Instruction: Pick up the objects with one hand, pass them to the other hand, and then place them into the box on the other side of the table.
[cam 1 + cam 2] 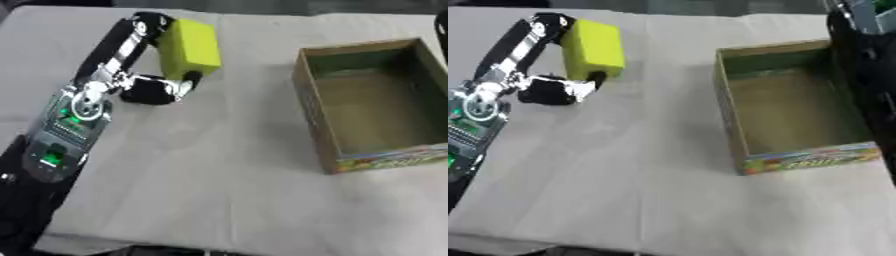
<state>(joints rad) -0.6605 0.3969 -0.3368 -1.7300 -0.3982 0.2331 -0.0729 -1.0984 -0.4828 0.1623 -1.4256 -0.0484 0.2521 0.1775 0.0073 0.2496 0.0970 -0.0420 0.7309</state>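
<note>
Left hand (144, 75) grips yellow block (190, 47) over grey-clothed table (210, 165), box (376, 107) nearby.

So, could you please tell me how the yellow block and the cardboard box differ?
The block is bright yellow and solid; the box is brown, open-topped and empty. The block is clearly smaller than the box. The left robot hand grips the block on the table's left side; the box stands untouched on the right. Both are rectangular.
</note>
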